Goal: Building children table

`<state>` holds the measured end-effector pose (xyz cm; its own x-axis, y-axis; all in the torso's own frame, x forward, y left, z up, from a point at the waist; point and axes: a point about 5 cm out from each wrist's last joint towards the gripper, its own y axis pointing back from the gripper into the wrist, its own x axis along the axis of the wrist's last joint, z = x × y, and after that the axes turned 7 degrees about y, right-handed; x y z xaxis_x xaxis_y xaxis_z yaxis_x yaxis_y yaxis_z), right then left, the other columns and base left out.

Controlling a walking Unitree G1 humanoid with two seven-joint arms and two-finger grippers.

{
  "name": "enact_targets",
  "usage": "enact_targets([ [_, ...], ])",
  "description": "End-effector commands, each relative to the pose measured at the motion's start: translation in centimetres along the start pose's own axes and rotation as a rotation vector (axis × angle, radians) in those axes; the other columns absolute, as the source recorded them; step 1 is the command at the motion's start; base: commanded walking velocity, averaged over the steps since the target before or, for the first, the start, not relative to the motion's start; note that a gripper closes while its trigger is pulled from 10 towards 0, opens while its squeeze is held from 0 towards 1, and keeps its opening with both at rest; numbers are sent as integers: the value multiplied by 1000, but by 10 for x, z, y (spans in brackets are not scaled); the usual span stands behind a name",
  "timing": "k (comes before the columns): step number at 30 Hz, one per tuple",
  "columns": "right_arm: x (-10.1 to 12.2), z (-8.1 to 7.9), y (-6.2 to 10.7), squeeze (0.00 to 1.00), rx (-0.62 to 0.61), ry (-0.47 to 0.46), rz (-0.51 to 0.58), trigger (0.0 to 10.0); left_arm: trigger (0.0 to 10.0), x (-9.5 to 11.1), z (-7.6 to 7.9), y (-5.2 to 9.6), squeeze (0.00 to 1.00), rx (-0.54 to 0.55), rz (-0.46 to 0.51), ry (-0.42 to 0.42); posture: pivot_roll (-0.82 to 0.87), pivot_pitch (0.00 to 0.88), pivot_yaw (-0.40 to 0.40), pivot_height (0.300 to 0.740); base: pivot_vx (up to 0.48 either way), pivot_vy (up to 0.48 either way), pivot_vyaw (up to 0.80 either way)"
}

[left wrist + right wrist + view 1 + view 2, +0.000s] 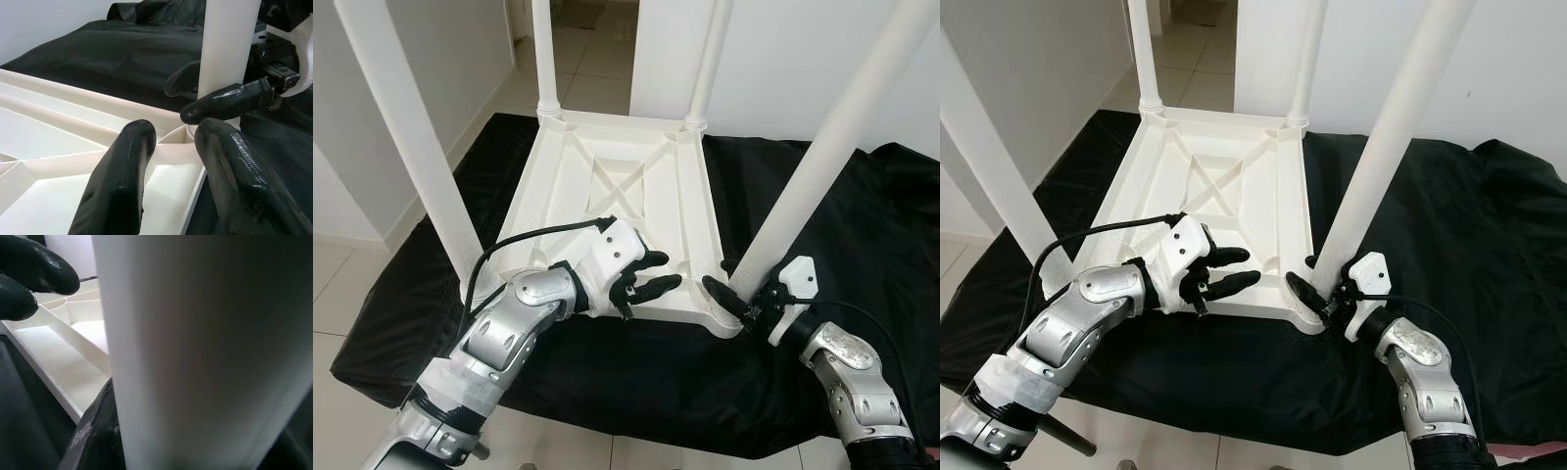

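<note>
Right gripper [732,297] apparently clamped round near table leg [822,157], left gripper [656,271] open over upturned tabletop [607,196]

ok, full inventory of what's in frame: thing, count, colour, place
table top: 1, white, upside down on the black sheet, ribbed underside up
table legs: 4, white, upright, one at each corner of the table top
sheet: 1, black, spread under the table top over the surface below
floor: light tiles, beyond and beside the sheet
walls: white, behind and to the left
left gripper: black fingers open, over the near edge of the table top
right gripper: black fingers either side of the base of the near right leg
</note>
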<state>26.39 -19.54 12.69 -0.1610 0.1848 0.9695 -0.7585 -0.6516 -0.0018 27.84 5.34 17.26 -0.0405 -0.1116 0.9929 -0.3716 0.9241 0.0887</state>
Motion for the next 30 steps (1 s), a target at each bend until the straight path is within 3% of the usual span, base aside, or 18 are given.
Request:
enact_targets([
  [1, -4, -4, -2, 0, 31, -17, -20, 2392, 10000, 2, 8, -1, 0, -134, -15, -9, -77, 0, -25, 740, 0, 0, 0],
  [2, -5, -4, -2, 0, 23, -21, -27, 10000, 10000, 0, 9, -1, 0, -135, -17, -9, -77, 0, -25, 740, 0, 0, 0],
  [8, -6, -8, -1, 0, -29, -46, -10, 10000, 10000, -3, 11, 0, 0, -120, -14, 1, -68, 0, -39, 740, 0, 0, 0],
  [14, -1, -19, -2, 0, -183, -64, 17, 10000, 10000, -6, 13, 2, 0, -102, -17, 4, -66, 0, -53, 740, 0, 0, 0],
  [21, -7, -29, -7, 0, -443, -89, -30, 10000, 10000, -9, 17, 0, 0, -94, -9, 22, -71, 0, -57, 740, 0, 0, 0],
  [24, -8, -31, -8, 0, -471, -82, -39, 10000, 10000, -9, 18, 0, 0, -93, -8, 23, -71, 0, -59, 740, 0, 0, 0],
  [25, -8, -32, -11, 0, -558, -126, -43, 10000, 10000, -9, 17, 0, 0, -90, -6, 20, -70, 0, -64, 740, 0, 0, 0],
  [26, -8, -32, -11, 0, -558, -126, -43, 10000, 10000, -9, 17, 0, 0, -90, -6, 20, -70, 0, -64, 740, 0, 0, 0],
  [29, -7, -39, -19, 0, -697, -185, -53, 10000, 10000, -7, 16, -1, 0, -84, 0, 18, -61, 0, -70, 740, 0, 0, 0],
  [30, -5, -43, -24, 0, -710, -162, -57, 10000, 10000, -7, 15, -1, 0, -83, 0, 17, -60, 0, -70, 740, 0, 0, 0],
])
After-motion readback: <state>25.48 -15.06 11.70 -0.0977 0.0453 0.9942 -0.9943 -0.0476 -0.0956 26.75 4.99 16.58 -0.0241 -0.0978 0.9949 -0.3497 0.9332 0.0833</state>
